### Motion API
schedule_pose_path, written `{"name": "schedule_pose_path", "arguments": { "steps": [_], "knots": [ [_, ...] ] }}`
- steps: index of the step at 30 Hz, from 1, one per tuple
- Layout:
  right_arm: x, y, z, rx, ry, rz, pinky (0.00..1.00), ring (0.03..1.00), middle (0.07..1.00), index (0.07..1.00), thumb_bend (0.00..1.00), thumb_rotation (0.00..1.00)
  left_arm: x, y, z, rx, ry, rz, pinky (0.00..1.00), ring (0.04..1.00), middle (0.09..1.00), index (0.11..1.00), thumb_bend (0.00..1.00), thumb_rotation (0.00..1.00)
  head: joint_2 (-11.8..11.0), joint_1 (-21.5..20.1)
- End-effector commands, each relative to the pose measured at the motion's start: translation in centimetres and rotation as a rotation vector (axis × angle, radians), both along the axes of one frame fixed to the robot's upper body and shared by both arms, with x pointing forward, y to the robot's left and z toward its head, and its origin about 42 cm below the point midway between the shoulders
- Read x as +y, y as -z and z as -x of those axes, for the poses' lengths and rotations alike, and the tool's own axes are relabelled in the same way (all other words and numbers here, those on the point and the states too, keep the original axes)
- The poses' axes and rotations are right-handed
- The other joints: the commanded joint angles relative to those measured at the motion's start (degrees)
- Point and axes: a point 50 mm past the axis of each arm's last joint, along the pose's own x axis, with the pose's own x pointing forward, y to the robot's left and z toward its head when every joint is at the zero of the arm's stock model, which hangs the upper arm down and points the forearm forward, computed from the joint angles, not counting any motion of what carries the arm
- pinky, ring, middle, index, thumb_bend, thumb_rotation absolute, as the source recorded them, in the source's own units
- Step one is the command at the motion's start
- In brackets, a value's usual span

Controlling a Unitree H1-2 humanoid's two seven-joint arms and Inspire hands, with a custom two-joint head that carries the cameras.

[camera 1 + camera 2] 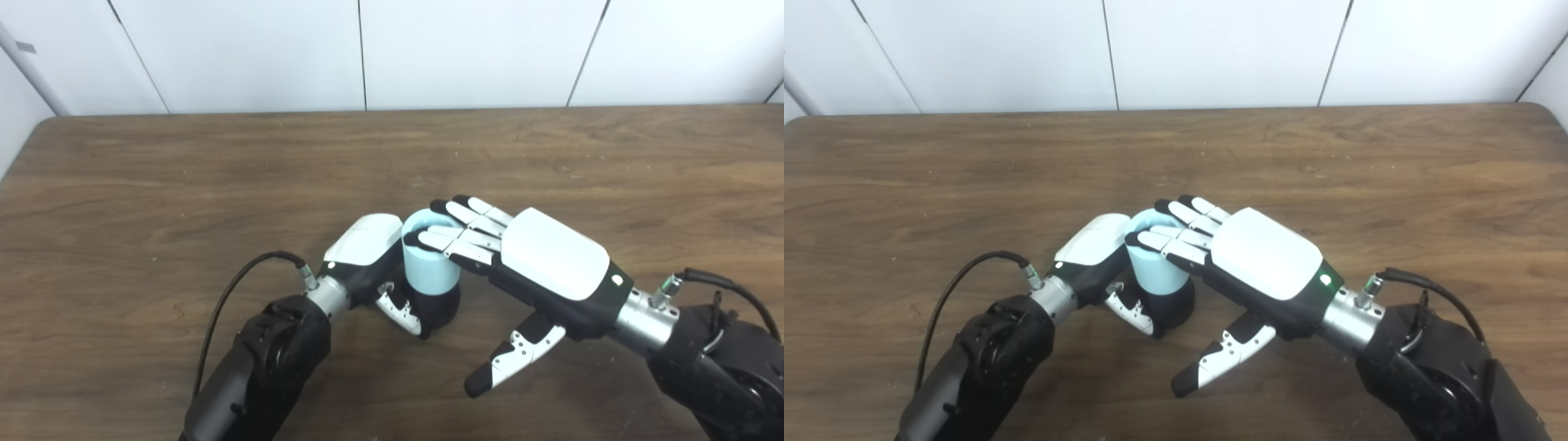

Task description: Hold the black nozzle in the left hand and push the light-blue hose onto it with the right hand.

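Atop the light-blue hose (429, 260), flat right hand (551, 257), thumb splayed.

the hose (430, 260) stands upright on the nozzle (442, 305), near the middle of the table (184, 184). the left hand (370, 257) lies just left of the hose, wrapped around the nozzle below it. the right hand (539, 269) lies to the hose's right, its fingers (456, 231) resting on the hose's top rim.

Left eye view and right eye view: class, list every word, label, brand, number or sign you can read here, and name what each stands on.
None can be read: the light-blue hose, black nozzle, left hand, right hand and wooden table show no lettering.
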Motion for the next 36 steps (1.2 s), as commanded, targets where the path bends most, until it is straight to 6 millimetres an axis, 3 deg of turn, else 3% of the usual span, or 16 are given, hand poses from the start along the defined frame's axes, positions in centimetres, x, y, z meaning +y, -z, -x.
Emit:
{"name": "schedule_pose_path", "arguments": {
  "steps": [1, 10, 22, 28, 36],
  "knots": [
    [-0.7, 2.2, 0.2, 0.156, -0.006, 0.115, 1.0, 0.908, 0.901, 0.913, 0.64, 0.95, 0.3, 1.2, 0.2, 0.072, -0.009, -0.049, 0.88, 0.625, 0.517, 0.465, 0.52, 0.0, 0.06, 0.02],
    [-0.6, 1.4, 0.2, 0.139, -0.003, 0.091, 1.0, 0.919, 0.918, 0.918, 0.63, 0.95, 0.4, 1.0, 0.2, 0.072, -0.006, -0.059, 0.88, 0.639, 0.518, 0.469, 0.52, 0.0, -0.13, 0.11],
    [-0.3, -2.5, -0.6, 0.011, -0.013, -0.042, 1.0, 0.917, 0.923, 0.921, 0.62, 0.95, 0.2, 1.4, -0.1, 0.095, -0.002, -0.062, 0.89, 0.673, 0.544, 0.46, 0.52, 0.0, -0.19, 0.17],
    [-0.5, -2.8, -1.1, -0.023, -0.001, -0.086, 1.0, 0.92, 0.921, 0.92, 0.62, 0.94, 0.4, 1.1, 0.0, 0.095, 0.0, -0.063, 0.89, 0.634, 0.515, 0.476, 0.52, 0.0, -0.14, 0.18],
    [-1.0, -1.0, -1.5, 0.026, 0.022, -0.046, 1.0, 0.921, 0.921, 0.921, 0.62, 0.94, 0.5, 0.9, 0.1, 0.091, 0.002, -0.051, 0.89, 0.629, 0.525, 0.47, 0.52, 0.0, 0.16, 0.94]
  ]
}}
